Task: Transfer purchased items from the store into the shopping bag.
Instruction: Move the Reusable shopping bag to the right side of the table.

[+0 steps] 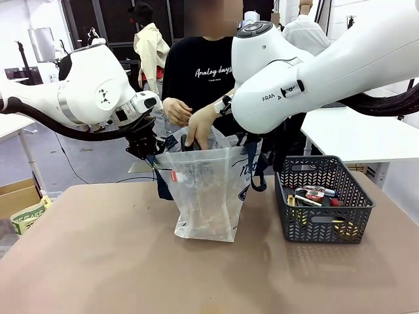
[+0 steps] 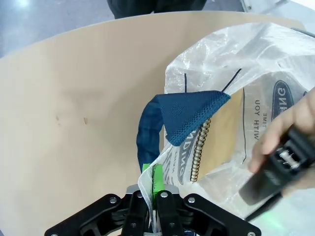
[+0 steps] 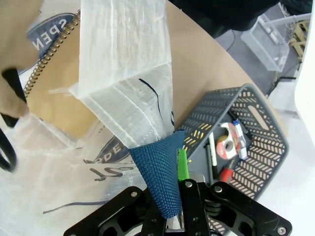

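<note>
Tan table holds one shopping bag at centre, one grey mesh basket right. Two grippers pinch the bag's top: left gripper on plastic rim, right gripper on navy handle. Beyond, one hand holds a black item inside.

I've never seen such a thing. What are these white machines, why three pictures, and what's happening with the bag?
Two white robot arms work at a table. The wide picture looks across it at a person; the other two come from cameras on each arm's wrist. The left claw and the right claw each pinch one side of the shopping bag, holding it open. The person's hand holds a black item at its mouth. A notebook is inside. More goods lie in a grey basket.
</note>
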Robot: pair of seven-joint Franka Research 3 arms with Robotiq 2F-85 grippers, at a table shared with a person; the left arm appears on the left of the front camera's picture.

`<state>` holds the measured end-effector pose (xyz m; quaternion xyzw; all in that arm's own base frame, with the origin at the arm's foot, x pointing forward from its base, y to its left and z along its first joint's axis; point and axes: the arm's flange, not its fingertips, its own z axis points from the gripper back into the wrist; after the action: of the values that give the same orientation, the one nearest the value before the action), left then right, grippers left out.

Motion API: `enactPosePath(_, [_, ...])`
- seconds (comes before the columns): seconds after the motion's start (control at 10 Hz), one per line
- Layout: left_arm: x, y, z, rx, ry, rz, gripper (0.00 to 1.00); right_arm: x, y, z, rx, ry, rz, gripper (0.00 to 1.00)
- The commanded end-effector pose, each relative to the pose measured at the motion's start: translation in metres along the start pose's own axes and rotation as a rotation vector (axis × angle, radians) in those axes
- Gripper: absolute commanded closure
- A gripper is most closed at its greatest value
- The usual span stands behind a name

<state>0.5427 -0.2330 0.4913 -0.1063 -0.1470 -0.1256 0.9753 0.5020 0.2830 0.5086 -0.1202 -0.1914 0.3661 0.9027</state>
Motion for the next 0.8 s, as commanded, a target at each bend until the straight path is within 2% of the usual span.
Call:
enactPosePath(0.0, [0.0007, 0.0025, 0.0014, 0.002, -0.003, 0.004, 1.0, -0.0006, -0.0019, 0.0001, -0.002, 0.001, -0.003, 1.0])
enactPosePath(0.7, [0.0007, 0.0025, 0.0014, 0.002, -0.003, 0.004, 1.0, -0.0006, -0.0019, 0.0001, -0.002, 0.001, -0.003, 1.0])
